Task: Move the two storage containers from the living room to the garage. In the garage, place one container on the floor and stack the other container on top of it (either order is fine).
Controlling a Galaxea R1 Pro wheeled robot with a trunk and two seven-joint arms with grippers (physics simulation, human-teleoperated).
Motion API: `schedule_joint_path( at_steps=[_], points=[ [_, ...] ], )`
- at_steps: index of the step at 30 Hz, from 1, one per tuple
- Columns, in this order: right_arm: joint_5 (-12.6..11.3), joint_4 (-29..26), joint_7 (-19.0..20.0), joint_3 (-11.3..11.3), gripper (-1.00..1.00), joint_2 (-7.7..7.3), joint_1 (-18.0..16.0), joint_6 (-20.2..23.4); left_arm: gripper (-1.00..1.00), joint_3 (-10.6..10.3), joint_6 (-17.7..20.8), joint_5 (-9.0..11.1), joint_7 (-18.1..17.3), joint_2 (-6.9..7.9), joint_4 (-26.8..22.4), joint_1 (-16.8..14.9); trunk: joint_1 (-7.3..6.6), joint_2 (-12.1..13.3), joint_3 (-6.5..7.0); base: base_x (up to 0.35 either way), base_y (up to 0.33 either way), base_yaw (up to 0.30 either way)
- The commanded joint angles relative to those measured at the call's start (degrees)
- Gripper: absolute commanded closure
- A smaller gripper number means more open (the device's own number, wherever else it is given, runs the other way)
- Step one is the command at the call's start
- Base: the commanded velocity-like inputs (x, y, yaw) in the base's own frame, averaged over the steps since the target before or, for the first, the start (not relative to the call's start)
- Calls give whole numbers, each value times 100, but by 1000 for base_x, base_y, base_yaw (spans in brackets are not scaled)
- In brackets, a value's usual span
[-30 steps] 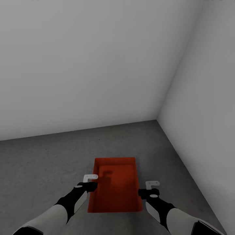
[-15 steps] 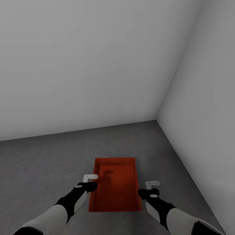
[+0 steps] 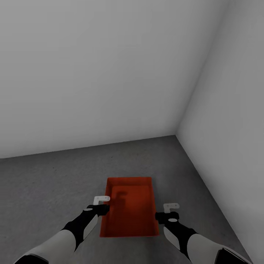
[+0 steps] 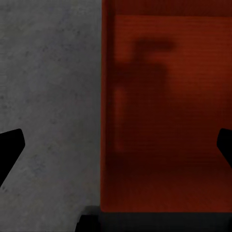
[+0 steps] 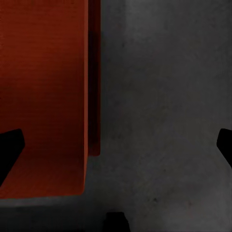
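One orange-red storage container [image 3: 130, 212] lies open side up on top of another on the dark grey garage floor [image 3: 51, 183], close to a corner of the room. My left gripper [image 3: 102, 209] hangs open over the upper container's left wall. In the left wrist view the ribbed red inside [image 4: 164, 121] and the bare concrete lie between the two wide-apart fingertips [image 4: 10, 147]. My right gripper [image 3: 167, 216] hangs open just beyond the container's right wall. The right wrist view has that wall [image 5: 92, 96] and grey floor between its spread fingertips [image 5: 9, 145]. Neither gripper touches the container.
A plain white-grey wall [image 3: 110, 73] stands ahead and another [image 3: 234, 110] runs along the right, meeting in a corner behind the containers. Bare concrete stretches to the left [image 3: 33, 205].
Both arms hold still. The upper container's near edge has shrunk very slightly in the picture, as if it had settled a little lower.
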Motion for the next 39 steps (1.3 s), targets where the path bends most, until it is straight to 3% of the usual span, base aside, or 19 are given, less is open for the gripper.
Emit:
schedule_joint_path(
  at_steps=[1, 21, 39],
  points=[
    [-60, 1, -25, 47, -100, 0, -4, -18, -100, -49, 28, 57, 43, 4, -12, -2, -21, 35, 12, 0, 0, 0],
    [-60, -1, -25, 47, -100, -1, -4, -18, -100, -49, 23, 65, 44, -2, -12, -2, -460, 838, 371, 0, 0, 0],
    [-60, -2, -25, 47, -100, -15, -4, -18, -100, -40, -38, 48, 42, 9, -48, -2, -460, 838, 371, 0, 0, 0]
  ],
)
